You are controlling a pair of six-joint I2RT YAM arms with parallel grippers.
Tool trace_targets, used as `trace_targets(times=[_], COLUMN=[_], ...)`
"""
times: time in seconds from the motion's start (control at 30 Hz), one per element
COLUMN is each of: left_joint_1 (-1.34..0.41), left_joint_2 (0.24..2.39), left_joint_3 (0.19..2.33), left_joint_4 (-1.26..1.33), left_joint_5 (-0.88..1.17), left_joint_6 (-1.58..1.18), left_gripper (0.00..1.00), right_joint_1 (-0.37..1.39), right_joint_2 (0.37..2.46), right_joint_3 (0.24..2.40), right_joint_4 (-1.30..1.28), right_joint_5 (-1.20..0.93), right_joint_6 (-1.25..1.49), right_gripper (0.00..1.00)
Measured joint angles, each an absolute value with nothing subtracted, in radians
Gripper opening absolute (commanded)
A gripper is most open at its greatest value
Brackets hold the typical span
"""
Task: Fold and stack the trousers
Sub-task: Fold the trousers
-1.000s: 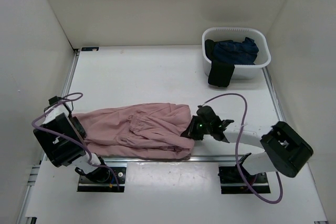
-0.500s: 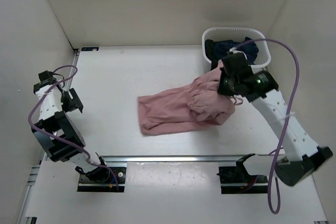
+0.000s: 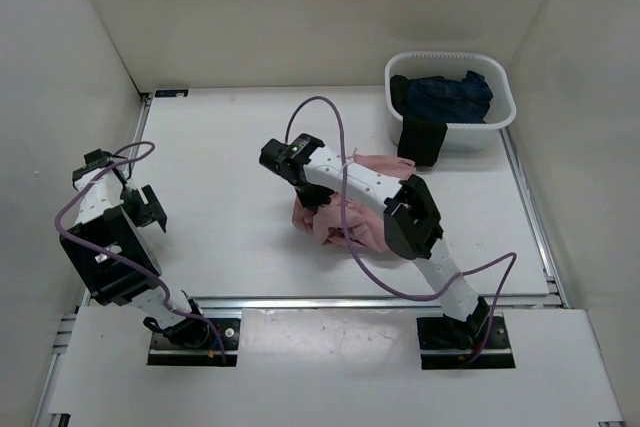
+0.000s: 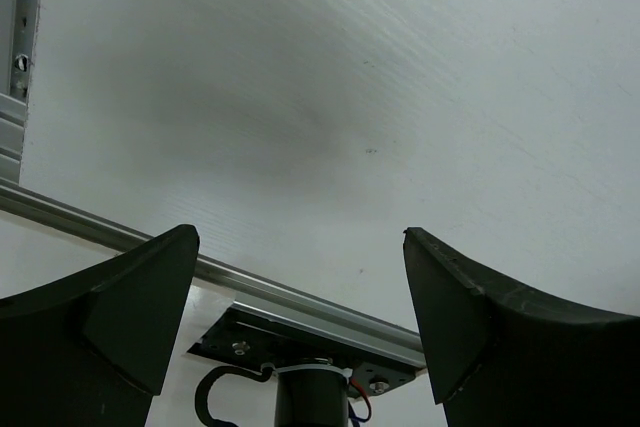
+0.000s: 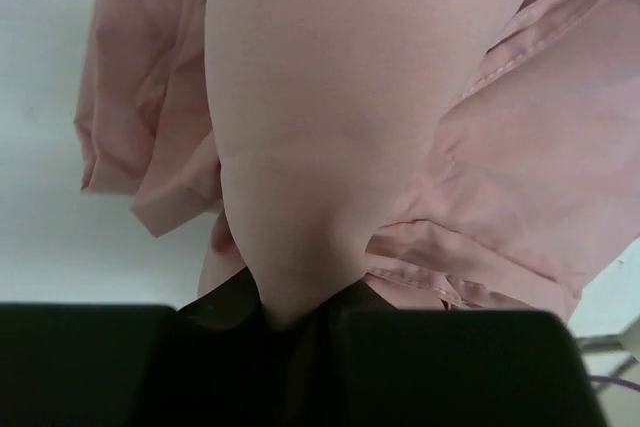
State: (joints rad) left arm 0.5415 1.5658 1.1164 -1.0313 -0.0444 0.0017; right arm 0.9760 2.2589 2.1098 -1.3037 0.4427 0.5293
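Observation:
The dusty-pink trousers (image 3: pixel 345 217) lie bunched in a folded heap in the middle of the table. My right gripper (image 3: pixel 297 169) is over the heap's left end and is shut on a fold of the trousers (image 5: pixel 330 127), which rises out of its closed jaws in the right wrist view. My left gripper (image 3: pixel 142 205) is open and empty at the table's left edge, far from the trousers. In the left wrist view my left gripper (image 4: pixel 300 287) is spread over bare table and the arm's own base.
A white basket (image 3: pixel 500 122) stands at the back right with a dark navy garment (image 3: pixel 445 97) inside and a black garment (image 3: pixel 420 140) hanging over its front wall. A metal rail (image 3: pixel 300 301) runs along the near edge of the table.
My right gripper has swung from beside the basket to the left, carrying the trousers over onto themselves into a smaller heap. My left arm has risen a little and shifted.

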Motion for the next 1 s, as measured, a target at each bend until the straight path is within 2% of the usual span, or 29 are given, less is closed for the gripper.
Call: trace_targets(times=[0.03, 0.07, 0.13, 0.17, 0.23, 0.27, 0.4, 0.47, 0.53, 0.57, 0.6, 0.63, 0.7, 0.73, 0.83, 1.0], left_joint_1=[0.542, 0.542, 0.542, 0.542, 0.542, 0.542, 0.542, 0.542, 0.542, 0.542, 0.542, 0.542, 0.542, 0.542, 0.542, 0.542], left_joint_2=[1.565, 1.565, 1.565, 1.565, 1.565, 1.565, 1.565, 1.565, 1.565, 1.565, 1.565, 1.562, 1.555, 1.553, 1.547, 1.546], left_joint_3=[1.115, 1.113, 1.105, 1.101, 1.091, 1.085, 1.076, 1.074, 1.071, 1.071, 1.071, 1.069, 1.065, 1.064, 1.056, 1.053], left_joint_4=[-1.03, -1.028, -1.021, -1.019, -1.017, -1.017, -1.017, -1.017, -1.017, -1.017, -1.017, -1.016, -1.017, -1.017, -1.017, -1.017], left_joint_5=[-0.045, -0.044, -0.045, -0.045, -0.045, -0.045, -0.044, -0.044, -0.044, -0.044, -0.044, -0.044, -0.044, -0.044, -0.044, -0.045], left_joint_6=[0.002, 0.002, 0.002, 0.001, 0.002, 0.001, 0.001, 0.001, 0.001, 0.001, 0.001, 0.001, 0.001, 0.001, 0.001, 0.001], left_gripper=[0.95, 0.95, 0.95, 0.95, 0.96, 0.96, 0.98, 0.98, 0.99, 0.99, 0.99, 1.0, 1.0, 1.0, 1.0, 1.0], right_joint_1=[0.974, 0.97, 0.961, 0.955, 0.941, 0.934, 0.944, 0.982, 1.029, 1.052, 1.072, 1.083, 1.066, 1.044, 0.977, 0.959], right_joint_2=[2.288, 2.299, 2.282, 2.264, 2.221, 2.204, 2.168, 2.135, 2.054, 2.003, 1.932, 1.863, 1.753, 1.727, 1.742, 1.969], right_joint_3=[2.15, 2.174, 2.177, 2.163, 2.117, 2.096, 2.062, 2.039, 1.959, 1.905, 1.828, 1.76, 1.657, 1.628, 1.579, 1.605], right_joint_4=[-1.303, -1.299, -1.274, -1.248, -1.188, -1.163, -1.066, -0.998, -0.916, -0.878, -0.831, -0.81, -0.776, -0.761, -0.713, -0.701], right_joint_5=[0.445, 0.447, 0.45, 0.444, 0.42, 0.406, 0.36, 0.363, 0.371, 0.376, 0.379, 0.379, 0.365, 0.356, 0.301, 0.161], right_joint_6=[0.545, 0.559, 0.593, 0.606, 0.62, 0.621, 0.57, 0.537, 0.514, 0.51, 0.514, 0.521, 0.552, 0.561, 0.575, 0.554], right_gripper=[0.15, 0.22, 0.3, 0.46, 0.6, 0.72, 0.94, 0.94, 0.76, 0.64, 0.49, 0.22, 0.05, 0.01, 0.0, 0.0])
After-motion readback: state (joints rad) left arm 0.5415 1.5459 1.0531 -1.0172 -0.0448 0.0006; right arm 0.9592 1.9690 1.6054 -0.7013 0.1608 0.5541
